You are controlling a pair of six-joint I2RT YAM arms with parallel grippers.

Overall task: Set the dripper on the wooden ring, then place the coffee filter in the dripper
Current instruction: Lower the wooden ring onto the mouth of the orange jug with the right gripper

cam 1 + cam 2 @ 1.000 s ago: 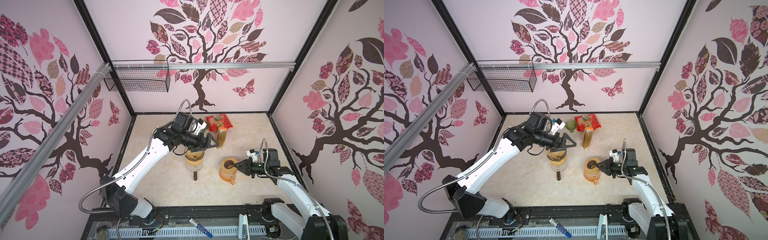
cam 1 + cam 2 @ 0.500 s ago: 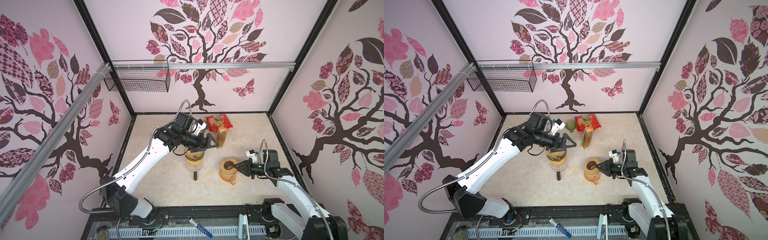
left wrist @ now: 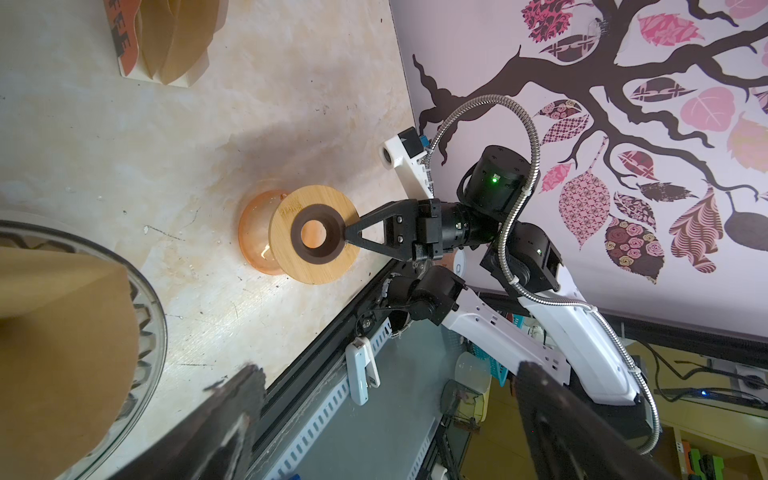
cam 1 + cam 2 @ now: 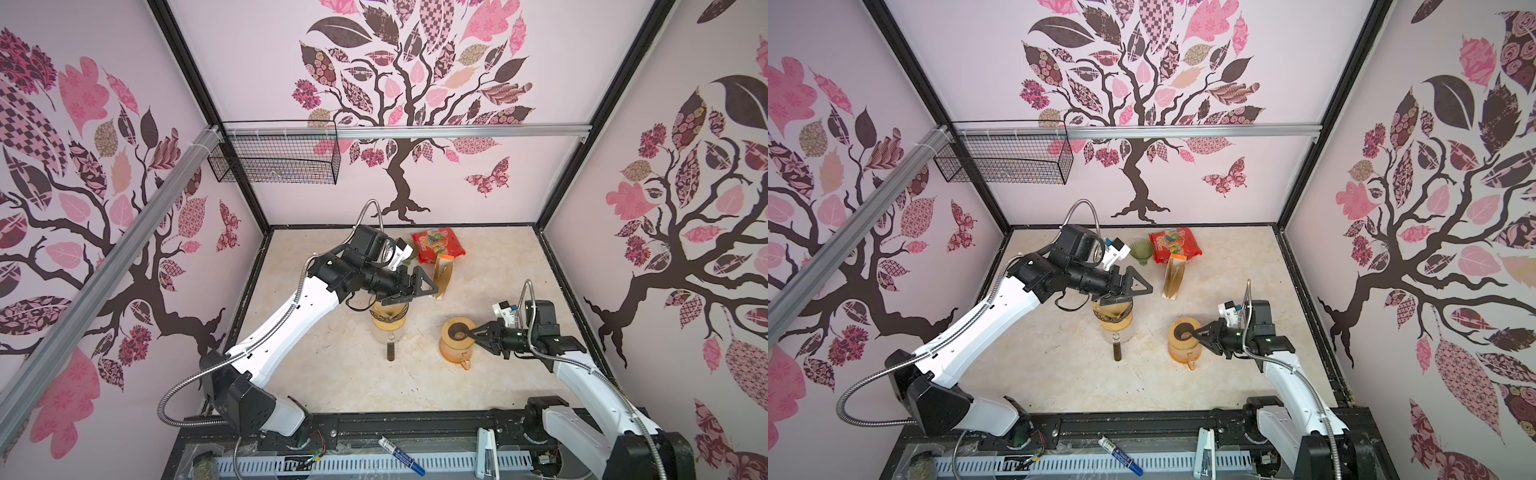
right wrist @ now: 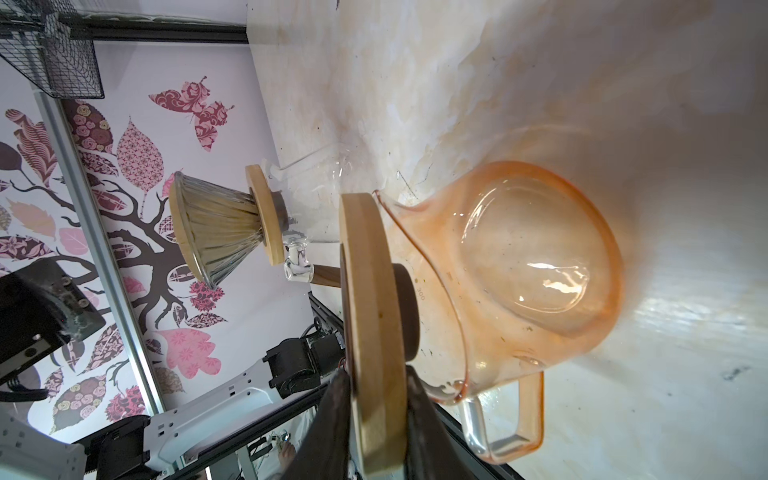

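The brown paper coffee filter (image 4: 388, 312) sits inside the ribbed glass dripper (image 5: 212, 232), which rests on a wooden ring over a clear carafe at mid-table. In the left wrist view the filter (image 3: 62, 353) fills the dripper's rim (image 3: 154, 332). My left gripper (image 4: 430, 291) hovers just above and to the right of the dripper, open, with nothing between its fingers (image 3: 232, 415). My right gripper (image 5: 376, 382) has a finger against each face of the wooden ring (image 5: 374, 332) on the orange carafe (image 4: 455, 349), shut on its edge.
A box of spare brown filters (image 4: 442, 276) stands behind the left gripper. A red snack packet (image 4: 436, 246) and a green glass cone (image 4: 1140, 250) lie near the back wall. A wire basket (image 4: 274, 160) hangs on the rail. A marker (image 4: 401, 455) lies on the front frame.
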